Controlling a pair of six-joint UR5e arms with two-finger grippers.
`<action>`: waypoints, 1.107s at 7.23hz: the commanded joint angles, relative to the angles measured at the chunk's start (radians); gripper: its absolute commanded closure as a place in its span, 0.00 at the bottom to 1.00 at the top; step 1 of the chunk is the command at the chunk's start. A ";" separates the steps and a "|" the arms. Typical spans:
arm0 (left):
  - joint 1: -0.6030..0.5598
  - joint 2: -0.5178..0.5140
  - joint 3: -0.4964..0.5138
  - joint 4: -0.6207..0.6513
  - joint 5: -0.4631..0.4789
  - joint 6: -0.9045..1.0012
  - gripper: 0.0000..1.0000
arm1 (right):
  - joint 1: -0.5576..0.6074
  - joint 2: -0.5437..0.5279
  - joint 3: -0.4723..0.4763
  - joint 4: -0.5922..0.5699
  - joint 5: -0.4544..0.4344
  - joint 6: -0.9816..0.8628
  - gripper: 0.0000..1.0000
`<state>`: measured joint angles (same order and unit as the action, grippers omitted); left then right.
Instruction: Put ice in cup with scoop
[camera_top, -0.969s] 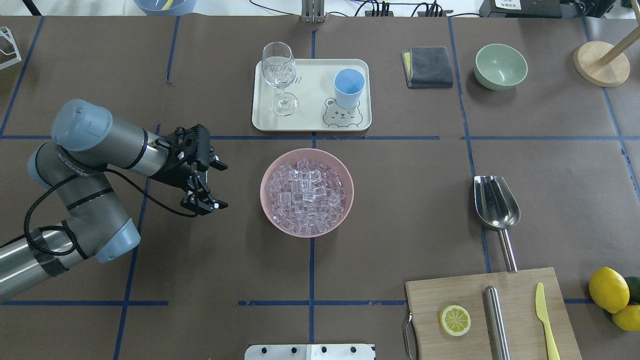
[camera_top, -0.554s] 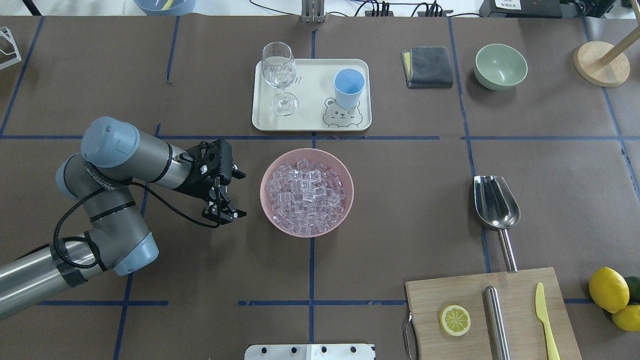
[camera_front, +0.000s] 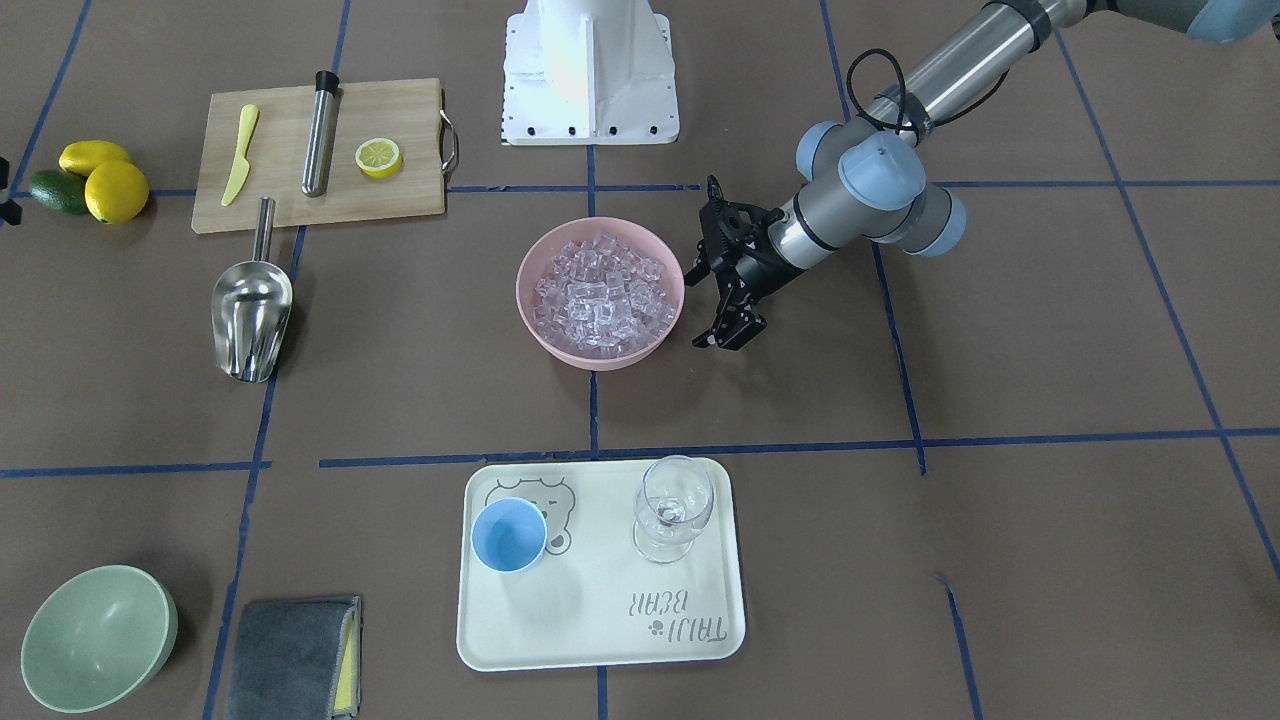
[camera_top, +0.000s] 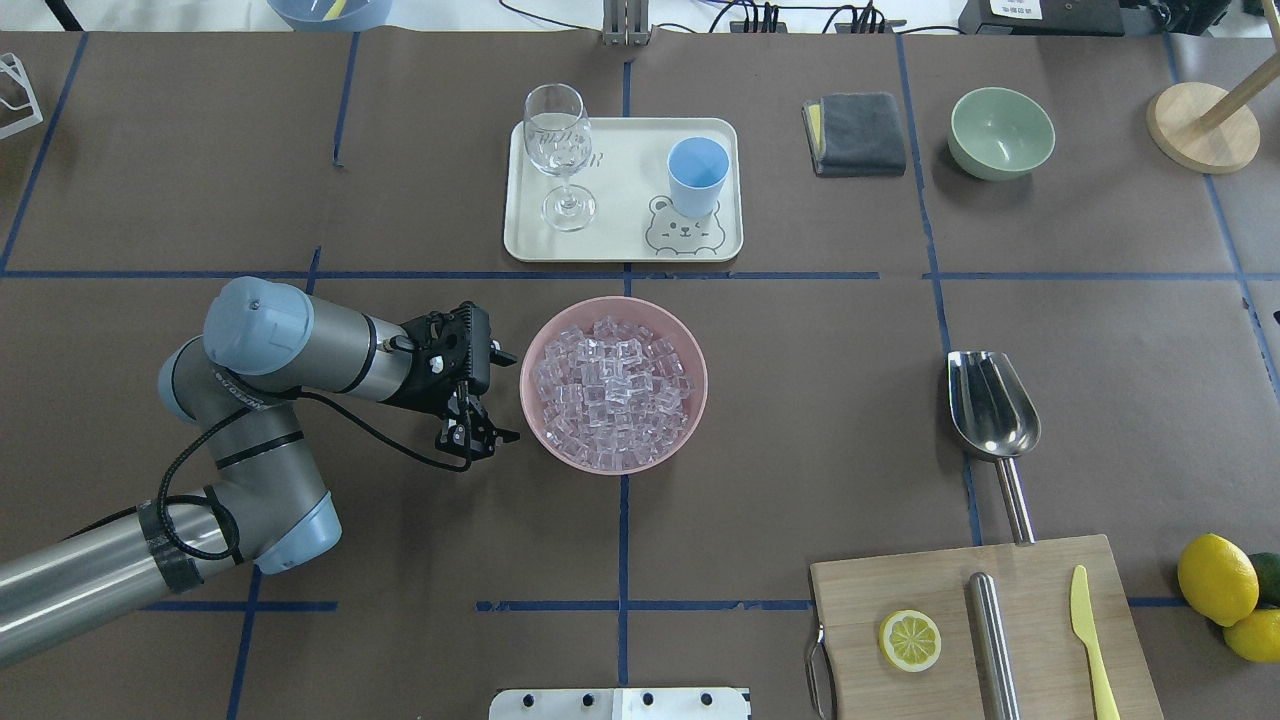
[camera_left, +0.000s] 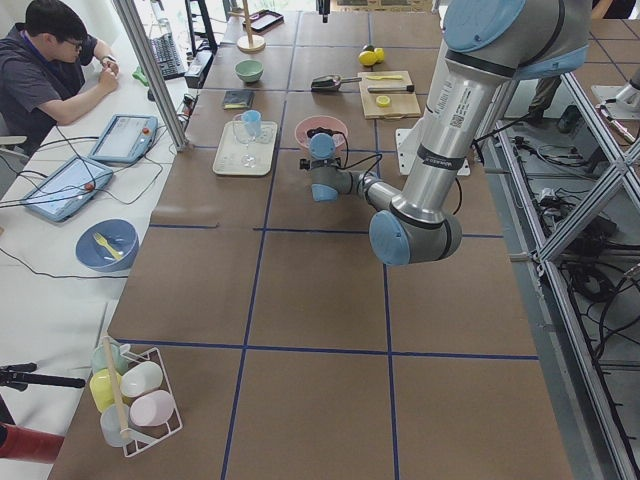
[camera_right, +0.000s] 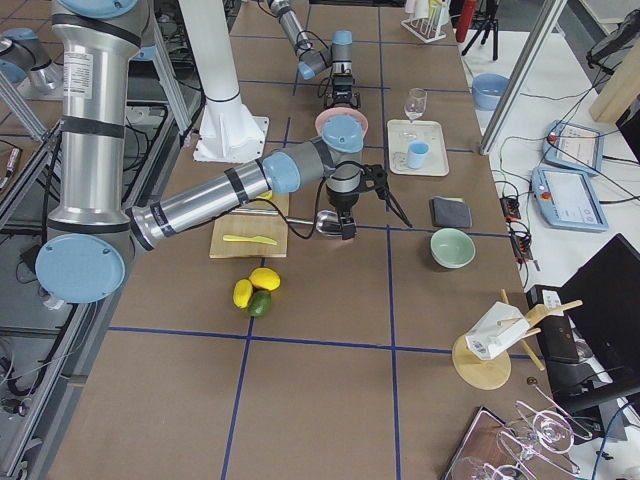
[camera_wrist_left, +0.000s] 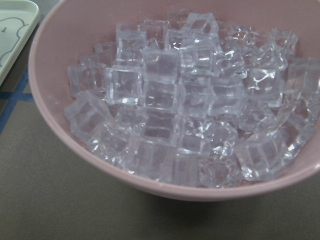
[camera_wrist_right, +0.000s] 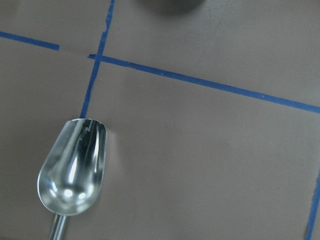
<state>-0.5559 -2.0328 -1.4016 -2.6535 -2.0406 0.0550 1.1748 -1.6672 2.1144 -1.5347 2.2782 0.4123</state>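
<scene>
We saw the round pink plastic bowl (camera_top: 560, 318) at the middle of the brown surface (camera_top: 800, 480), heaped to its rim with small clear ice cubes (camera_top: 612, 390). Beyond the bowl, on the side away from the robot, a cream rectangular tray (camera_top: 620, 215) carried the small light-blue plastic cup (camera_top: 697, 175) and a clear stemmed glass (camera_top: 560, 150). Both stood upright and apart from each other, and the cup showed only its own blue inside. The shiny steel scoop (camera_top: 993, 405) lay flat, well apart from the bowl on the robot's right of it, its pan bare. Its long axis ran past the bowl rather than toward it: the open mouth pointed to the tray's side, the thin handle back toward the robot. The left hand (camera_top: 508, 397) hung just beside the bowl's rim, fingers spread apart, holding nothing. The right hand (camera_right: 347, 225) hovered over the scoop; its fingers were apart.
</scene>
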 joint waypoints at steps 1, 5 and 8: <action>0.001 -0.010 0.000 -0.006 -0.004 -0.001 0.00 | -0.157 0.003 0.002 0.125 -0.068 0.236 0.00; 0.001 -0.015 0.003 -0.094 -0.003 -0.063 0.00 | -0.230 -0.008 0.006 0.178 -0.068 0.349 0.00; 0.001 -0.014 0.003 -0.094 -0.001 -0.064 0.00 | -0.444 -0.005 0.029 0.192 -0.220 0.680 0.00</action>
<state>-0.5553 -2.0466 -1.3990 -2.7471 -2.0423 -0.0085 0.8426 -1.6746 2.1356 -1.3450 2.1548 0.9316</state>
